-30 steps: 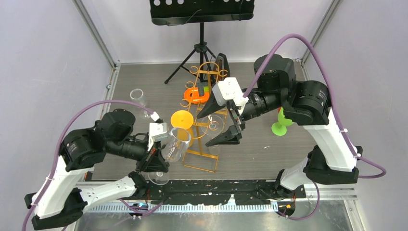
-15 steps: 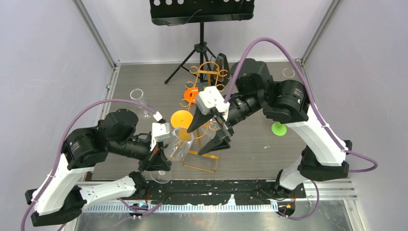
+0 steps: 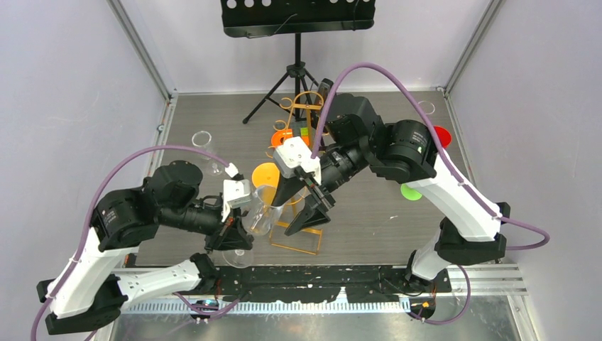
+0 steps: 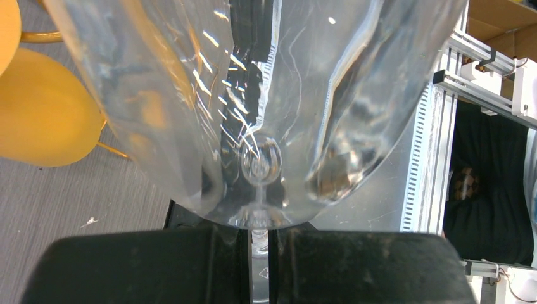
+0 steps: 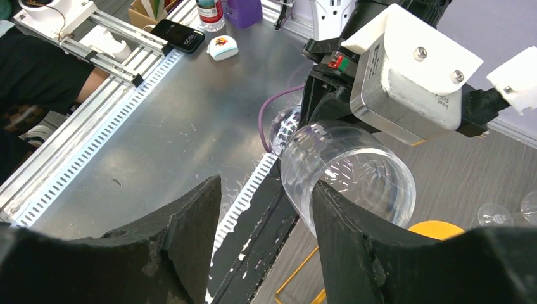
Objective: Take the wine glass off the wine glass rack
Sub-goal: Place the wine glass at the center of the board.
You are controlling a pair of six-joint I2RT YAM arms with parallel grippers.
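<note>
One clear wine glass point(image 3: 264, 213) nearest of all, at the front edge of the worktop point(image 3: 397, 220), gripped by its thin stem in the left hand point(image 3: 231, 240). Fingers pressed narrow on the stem, as seen from the left wrist view, with the bowl filling the picture above them. Long axis of the glass strongly tilted, almost lying: round foot toward the near edge, mouth toward the far right, facing the right hand point(image 3: 282, 219). Bowl just beside the near left end of the wine glass rack point(image 3: 294, 248); contact with the wire not possible to tell.

Slightly farther, right hand above the near end of the rack, two black fingers spread wide and holding nothing, tips pointing down toward the near left. From the right wrist view, mouth of the glass turned to the camera, just beyond the gap of the fingers.

Behind the bowl, an orange-yellow disc point(image 3: 268, 174) close to the rack. Farther on, gold wire frame standing upright, scroll hooks at its far top. At far left, one more clear glass point(image 3: 202, 140) on the worktop, well apart. At the very back, black music stand point(image 3: 298, 18) on a tripod.
</note>
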